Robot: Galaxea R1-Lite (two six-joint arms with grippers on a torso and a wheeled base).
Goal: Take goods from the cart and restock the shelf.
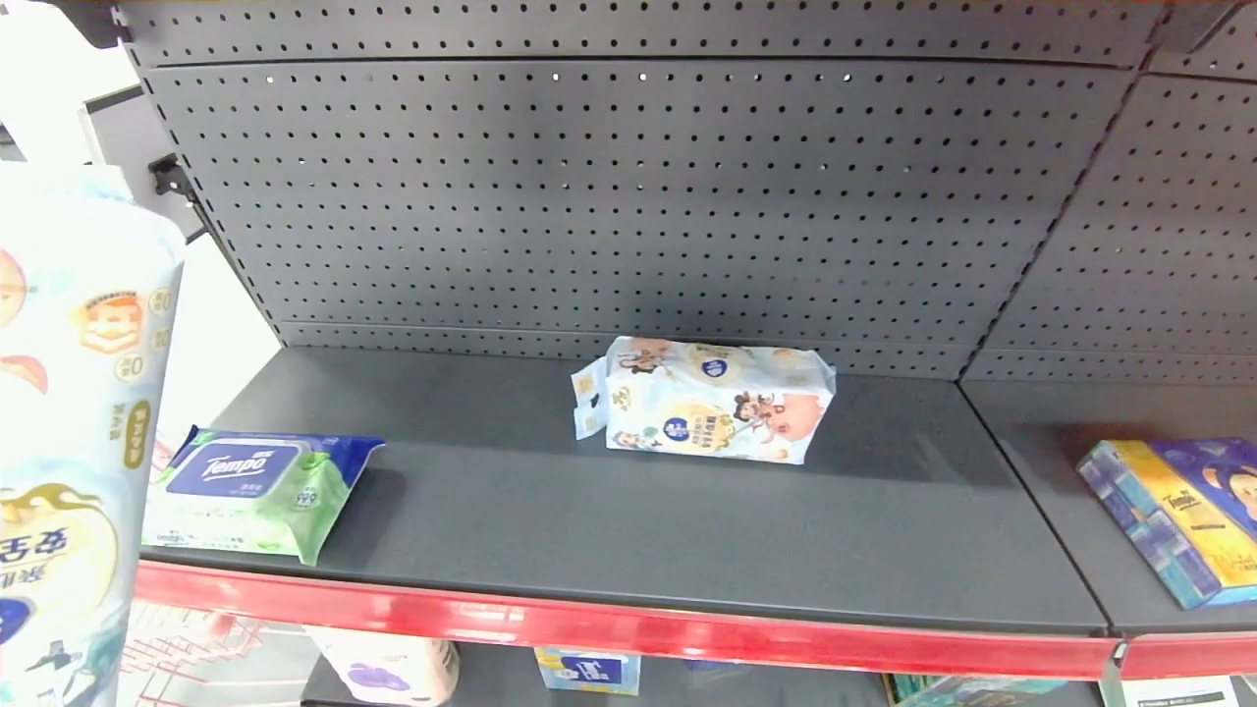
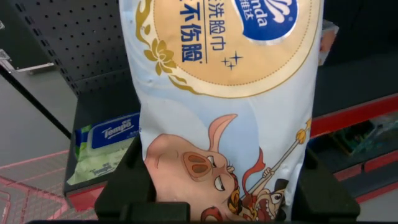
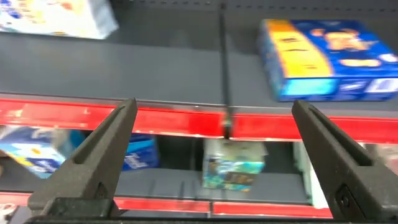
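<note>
Head view places the tall white soft-plastic pack with cartoon print (image 1: 69, 442) at the far left, upright with its long axis vertical. It hangs in front of the left end of the dark grey metal shelf board (image 1: 609, 530) and is not yet resting on it. In the left wrist view, the left gripper (image 2: 222, 168) has its black fingers (image 2: 127, 183) pressed against either side of the pack, holding it. Bare board lies ahead and to the robot's right of the held pack. That gap sits between the flat green and blue pack of wet wipes (image 1: 260, 486) at the front left and a similar white cartoon-print pack (image 1: 712, 398) lying on its side near the perforated back panel (image 1: 628, 196). The load probably belongs there, so the left arm is the one placed for the move, and the pack would likely need tipping to lie like its twin. The right gripper (image 3: 214, 109) is spread wide with nothing between its fingers, facing the red front strip (image 3: 174, 118) below a blue and yellow box pack of tissues (image 3: 329, 59).
</note>
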